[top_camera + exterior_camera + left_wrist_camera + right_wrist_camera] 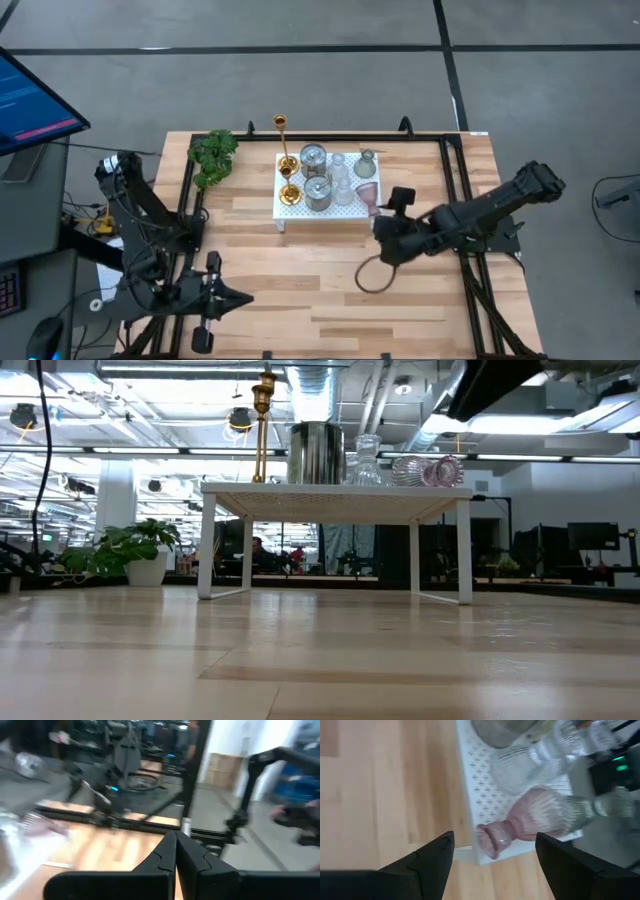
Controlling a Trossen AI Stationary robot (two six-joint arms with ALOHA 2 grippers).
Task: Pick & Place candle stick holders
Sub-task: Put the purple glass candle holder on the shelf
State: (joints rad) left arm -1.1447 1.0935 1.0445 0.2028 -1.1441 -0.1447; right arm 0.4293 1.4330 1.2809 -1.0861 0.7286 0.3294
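Observation:
The candle stick holders stand on the white perforated stand (pixel 345 208). They are a tall gold one (pixel 282 140), a small gold one (pixel 290 190), two silvery cups (pixel 319 192), clear glass (pixel 341 176) and a greenish one (pixel 366 162). The pinkish holder (pixel 535 817) lies on its side at the stand's near right corner. Its narrow end (pixel 492 837) points at my right gripper (pixel 495 850). That gripper is open and hovers just off this corner (pixel 385 225), one finger on either side of the narrow end, touching nothing. My left gripper (pixel 238 297) is shut and empty at the table's near left.
A green leafy plant (pixel 212 155) stands at the far left of the table. A dark loop (pixel 373 275) lies on the wood below my right arm. The stand rests on thin legs (pixel 207 550). Bare wood spreads along the table's near side.

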